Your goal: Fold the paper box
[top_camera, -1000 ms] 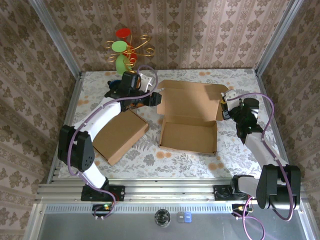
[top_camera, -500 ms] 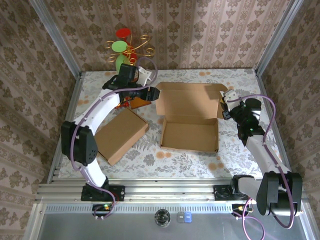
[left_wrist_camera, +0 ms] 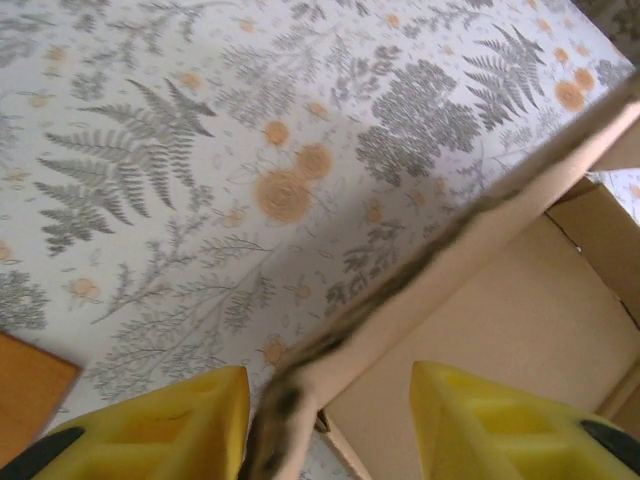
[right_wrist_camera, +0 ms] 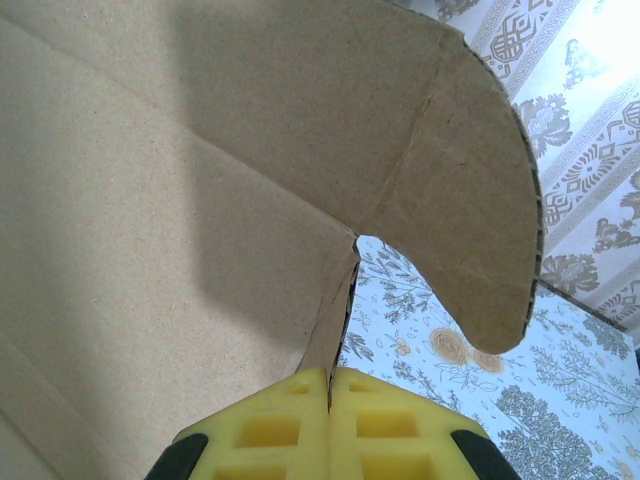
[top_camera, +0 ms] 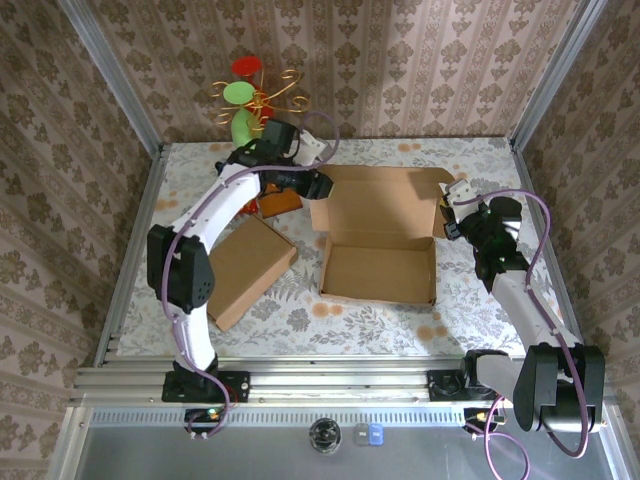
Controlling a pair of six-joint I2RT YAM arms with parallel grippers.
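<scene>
The paper box [top_camera: 378, 268] sits open at the middle of the table [top_camera: 400, 155], its lid raised toward the back wall. The right gripper [right_wrist_camera: 330, 388] is clamped tight on the thin edge of the lid's right flap. The left gripper [left_wrist_camera: 330, 400] straddles the lid's left edge, its 2 pads apart with a gap on 1 side. A flat cardboard piece [top_camera: 240, 272] lies to the left.

Flat box [top_camera: 240, 272] lies left of open box [top_camera: 378, 272].
</scene>
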